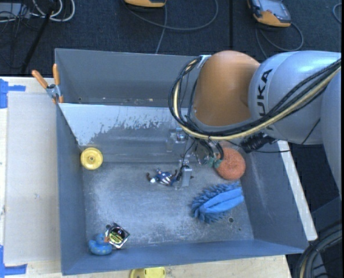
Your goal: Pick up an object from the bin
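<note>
The gripper (184, 175) is down low near the middle of the bin (102, 86), its tip close to the scuffed, white-speckled grey metal floor. Above it sit the smooth orange cover (224, 88) and a loop of black and yellow cables (180, 106). Whether it is spread apart or pressed together I cannot tell, since the metal parts merge into 1 dark cluster.

Right at its tip, toward the view's left, lies 1 small shiny piece (162, 178). It is dark blue with silvery glints, knobbly and irregular. It looks to be touching the gripper or just beside it, and I cannot tell whether it is gripped.

Just beside the gripper on the other side is 1 orange-red ball (231, 164), round and rough like a scrubber, partly tucked under the wrist.

A little further off, toward the front wall, lies 1 blue brush-like thing (217, 202), long, with a ridged fringe of soft bristles at its near end.

Well apart toward the view's left sits 1 yellow disc (91, 158), smooth plastic, round, with a raised hub.

Farthest of all, in the front-left corner, is 1 blue rounded lump (99, 247), with a small black-and-yellow item (117, 235) resting against it.
</note>
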Controlling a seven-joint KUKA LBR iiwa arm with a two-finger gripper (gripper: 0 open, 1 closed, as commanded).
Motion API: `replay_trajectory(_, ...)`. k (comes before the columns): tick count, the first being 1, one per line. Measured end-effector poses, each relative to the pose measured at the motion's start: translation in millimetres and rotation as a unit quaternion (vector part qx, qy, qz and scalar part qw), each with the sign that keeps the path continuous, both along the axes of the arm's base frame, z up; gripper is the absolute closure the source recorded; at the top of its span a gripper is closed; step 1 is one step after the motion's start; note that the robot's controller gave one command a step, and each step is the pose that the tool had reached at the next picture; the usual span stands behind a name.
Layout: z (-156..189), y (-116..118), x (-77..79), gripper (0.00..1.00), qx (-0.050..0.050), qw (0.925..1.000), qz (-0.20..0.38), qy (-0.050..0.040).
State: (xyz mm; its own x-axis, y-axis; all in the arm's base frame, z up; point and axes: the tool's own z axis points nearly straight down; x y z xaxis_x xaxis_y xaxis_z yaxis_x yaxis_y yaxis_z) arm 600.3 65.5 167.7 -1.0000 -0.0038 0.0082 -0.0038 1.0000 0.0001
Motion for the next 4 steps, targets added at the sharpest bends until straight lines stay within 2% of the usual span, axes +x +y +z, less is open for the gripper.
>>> replay_trajectory(1, 5, 0, 1.7, 0.00, 0.000, 1.0000, -0.001, -0.0037)
replay_trajectory(2, -75, -19, 0.5, 0.00, 0.000, 0.9996, -0.029, -0.0055)
replay_trajectory(3, -102, -21, -3.7, 0.00, 0.000, 0.9987, -0.051, -0.0031)
replay_trajectory(4, -92, -22, -3.4, 0.00, 0.000, 0.9985, -0.055, -0.0044)
